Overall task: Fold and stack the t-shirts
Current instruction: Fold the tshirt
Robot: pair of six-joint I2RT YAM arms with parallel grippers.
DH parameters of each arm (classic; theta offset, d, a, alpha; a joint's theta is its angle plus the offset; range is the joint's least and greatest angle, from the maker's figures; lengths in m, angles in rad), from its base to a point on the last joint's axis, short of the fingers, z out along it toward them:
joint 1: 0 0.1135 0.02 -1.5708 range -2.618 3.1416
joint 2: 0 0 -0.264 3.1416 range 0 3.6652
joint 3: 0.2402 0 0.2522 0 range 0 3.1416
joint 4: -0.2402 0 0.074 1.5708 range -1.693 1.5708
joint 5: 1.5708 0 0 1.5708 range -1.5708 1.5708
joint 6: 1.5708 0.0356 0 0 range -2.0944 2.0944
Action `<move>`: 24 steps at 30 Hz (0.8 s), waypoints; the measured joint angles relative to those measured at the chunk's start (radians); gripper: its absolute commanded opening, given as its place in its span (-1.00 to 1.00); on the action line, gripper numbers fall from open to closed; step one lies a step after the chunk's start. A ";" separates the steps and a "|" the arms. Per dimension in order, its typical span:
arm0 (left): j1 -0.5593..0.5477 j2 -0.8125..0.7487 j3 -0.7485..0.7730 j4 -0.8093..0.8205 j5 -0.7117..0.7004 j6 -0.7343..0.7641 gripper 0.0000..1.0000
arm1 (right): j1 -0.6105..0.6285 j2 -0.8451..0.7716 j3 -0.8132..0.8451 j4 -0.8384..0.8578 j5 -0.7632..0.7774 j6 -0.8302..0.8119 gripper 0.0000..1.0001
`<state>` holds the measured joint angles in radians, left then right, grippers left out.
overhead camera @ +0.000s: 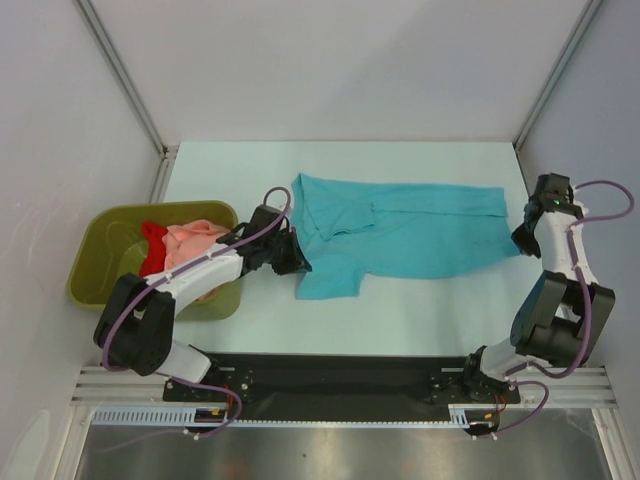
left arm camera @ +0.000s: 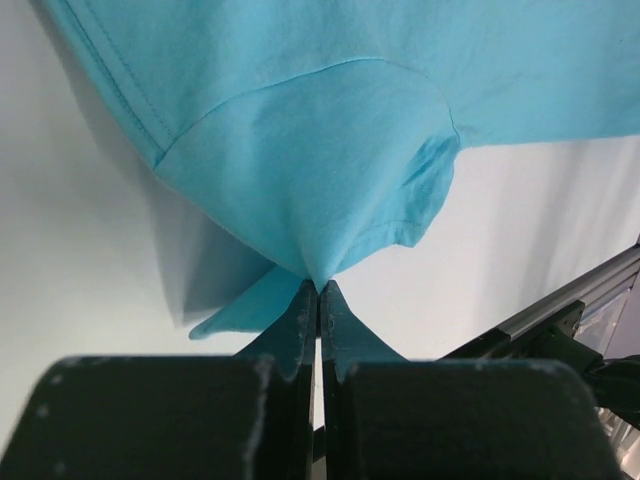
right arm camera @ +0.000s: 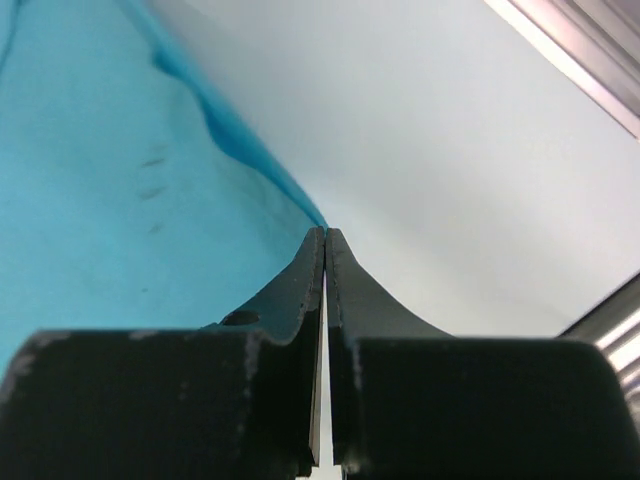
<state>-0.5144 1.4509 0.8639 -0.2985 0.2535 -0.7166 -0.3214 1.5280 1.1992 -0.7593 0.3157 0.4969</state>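
A turquoise-blue t-shirt (overhead camera: 400,235) lies spread across the white table, partly folded over itself. My left gripper (overhead camera: 298,262) is at its left end, shut on a pinch of cloth by the sleeve. In the left wrist view the cloth (left arm camera: 330,120) rises in a peak from the closed tips of that gripper (left arm camera: 319,285). My right gripper (overhead camera: 520,240) is at the shirt's right edge. In the right wrist view that gripper (right arm camera: 326,232) is shut, with the shirt's edge (right arm camera: 120,200) running into its tips. A salmon-pink t-shirt (overhead camera: 195,240) and a red t-shirt (overhead camera: 153,250) lie crumpled in the tub.
An olive-green plastic tub (overhead camera: 105,255) stands at the table's left edge, next to the left arm. Metal frame posts rise at the back corners. A black base rail (overhead camera: 330,375) runs along the near edge.
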 measured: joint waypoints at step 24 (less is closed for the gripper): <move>-0.003 0.156 0.253 -0.101 -0.020 0.039 -0.99 | -0.146 -0.050 -0.129 0.054 -0.121 -0.097 -1.00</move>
<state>-0.5175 1.6066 1.1164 -0.4000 0.2333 -0.6781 -0.4675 1.4784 1.0702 -0.7055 0.1947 0.4000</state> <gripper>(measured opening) 0.010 0.009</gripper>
